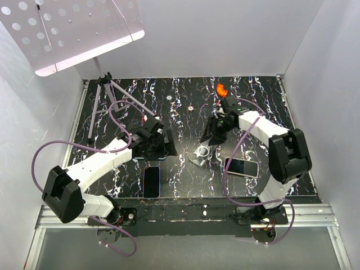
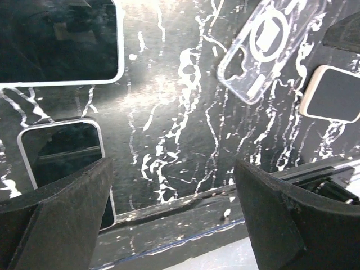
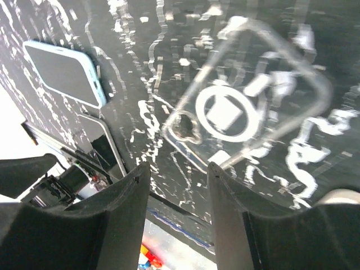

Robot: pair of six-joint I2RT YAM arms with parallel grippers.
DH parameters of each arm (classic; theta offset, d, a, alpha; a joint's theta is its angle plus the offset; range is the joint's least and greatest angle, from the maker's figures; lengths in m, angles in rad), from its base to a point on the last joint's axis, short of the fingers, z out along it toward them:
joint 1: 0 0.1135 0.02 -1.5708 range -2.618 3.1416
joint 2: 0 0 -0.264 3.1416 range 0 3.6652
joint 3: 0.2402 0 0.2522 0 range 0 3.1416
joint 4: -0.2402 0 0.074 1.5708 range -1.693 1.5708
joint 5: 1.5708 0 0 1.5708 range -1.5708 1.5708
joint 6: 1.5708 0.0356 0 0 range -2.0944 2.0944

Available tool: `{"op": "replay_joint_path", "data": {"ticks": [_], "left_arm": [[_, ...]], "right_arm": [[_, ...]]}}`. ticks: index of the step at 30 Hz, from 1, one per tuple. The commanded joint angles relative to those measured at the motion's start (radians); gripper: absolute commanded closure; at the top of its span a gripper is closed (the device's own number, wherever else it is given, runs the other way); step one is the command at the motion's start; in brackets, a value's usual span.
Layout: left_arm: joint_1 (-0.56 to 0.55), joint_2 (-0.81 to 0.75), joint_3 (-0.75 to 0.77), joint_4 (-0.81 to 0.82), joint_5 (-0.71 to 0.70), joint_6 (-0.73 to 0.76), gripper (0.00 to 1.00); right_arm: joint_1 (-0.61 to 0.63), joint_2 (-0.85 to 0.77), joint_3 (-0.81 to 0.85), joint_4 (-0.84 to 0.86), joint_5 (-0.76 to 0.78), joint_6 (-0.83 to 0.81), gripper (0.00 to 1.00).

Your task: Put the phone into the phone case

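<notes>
Both tools are empty: the left gripper is spread wide, and the right gripper hangs parted over the clear phone case, flat on the table. The cream-edged phone lies just beside it, likely rigid, slick and glass-faced, so take its long edges. The case looks light and bendy. No writing is readable.

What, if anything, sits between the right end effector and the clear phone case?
Nothing visible. The open right end effector is poised over the phone case, whose top is uncovered; the nearest phone lies apart to one side.
</notes>
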Motion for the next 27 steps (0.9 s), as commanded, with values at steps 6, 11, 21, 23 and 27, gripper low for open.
{"op": "replay_joint_path", "data": {"ticks": [6,11,21,23,27], "left_arm": [[-0.021,0.167,0.069,0.094,0.099,-0.056,0.15],[-0.033,0.291,0.140,0.096,0.109,-0.092,0.17],[-0.086,0.511,0.310,0.094,0.125,-0.092,0.33],[-0.092,0.543,0.330,0.094,0.125,-0.095,0.37],[-0.102,0.606,0.359,0.093,0.112,-0.096,0.43]], "right_arm": [[-0.243,-0.186,-0.182,-0.004,-0.006,-0.073,0.48],[-0.272,-0.232,-0.213,-0.006,-0.014,-0.082,0.48],[-0.276,-0.237,-0.262,0.008,-0.038,-0.091,0.48],[-0.276,-0.240,-0.267,0.008,-0.037,-0.096,0.48],[-0.277,-0.238,-0.267,0.008,-0.037,-0.105,0.48]]}}
